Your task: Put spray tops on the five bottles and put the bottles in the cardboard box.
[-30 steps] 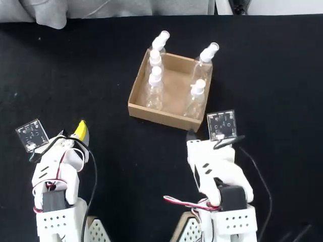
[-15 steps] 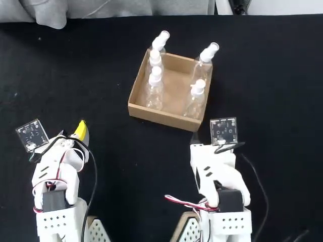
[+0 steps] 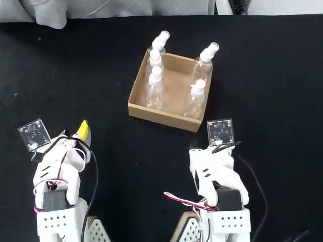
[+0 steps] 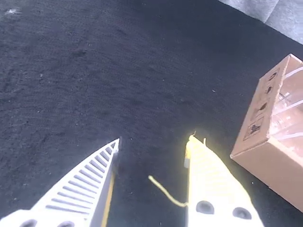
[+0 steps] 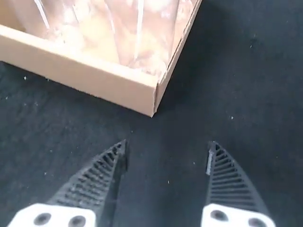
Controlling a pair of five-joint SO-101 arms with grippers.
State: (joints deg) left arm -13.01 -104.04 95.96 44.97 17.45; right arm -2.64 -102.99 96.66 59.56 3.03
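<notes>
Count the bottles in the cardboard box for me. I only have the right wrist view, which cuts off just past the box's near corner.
Observer: The high view shows five bottles standing in the cardboard box.
Operator: Tell me whether they're capped.
Observer: Each one carries a white spray top.
Operator: Now report the other arm.
Observer: The left tool is open and holds nothing, above the black table, apart from the box.

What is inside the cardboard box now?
Five clear bottles with white spray tops are in the cardboard box. Its bare floor shows in the middle; under the bottles it is covered.
</notes>
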